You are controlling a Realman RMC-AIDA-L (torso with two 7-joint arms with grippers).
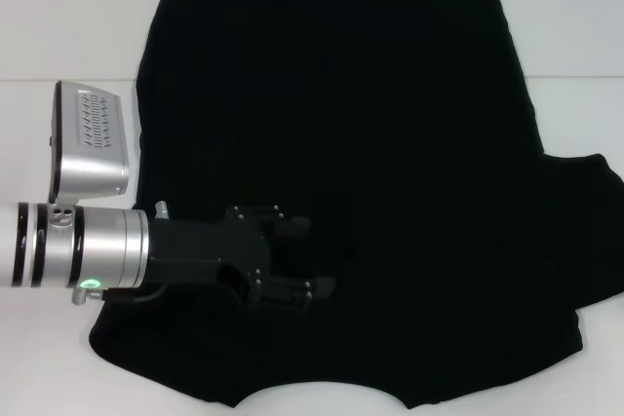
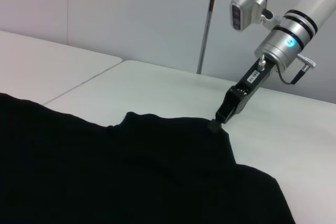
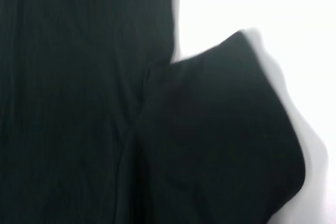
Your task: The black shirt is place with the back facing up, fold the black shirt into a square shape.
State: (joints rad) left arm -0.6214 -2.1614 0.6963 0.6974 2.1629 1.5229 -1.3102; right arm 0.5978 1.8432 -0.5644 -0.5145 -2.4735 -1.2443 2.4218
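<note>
1 black shirt (image 1: 390, 163): I see it spread flat on the white surface (image 1: 58, 26). Left end effector (image 1: 317, 260): over its near left part, fingers parted, holding nothing. Right end effector: I cannot see it.

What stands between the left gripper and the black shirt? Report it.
Nothing visible stands between them. In the head view the left gripper is directly over the left part of the black shirt, which lies spread on the white table.

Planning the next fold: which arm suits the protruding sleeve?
Likely right: the sleeve of the black fabric T-shirt lies on its side, filling its wrist view; the left gripper hovers opposite.
</note>
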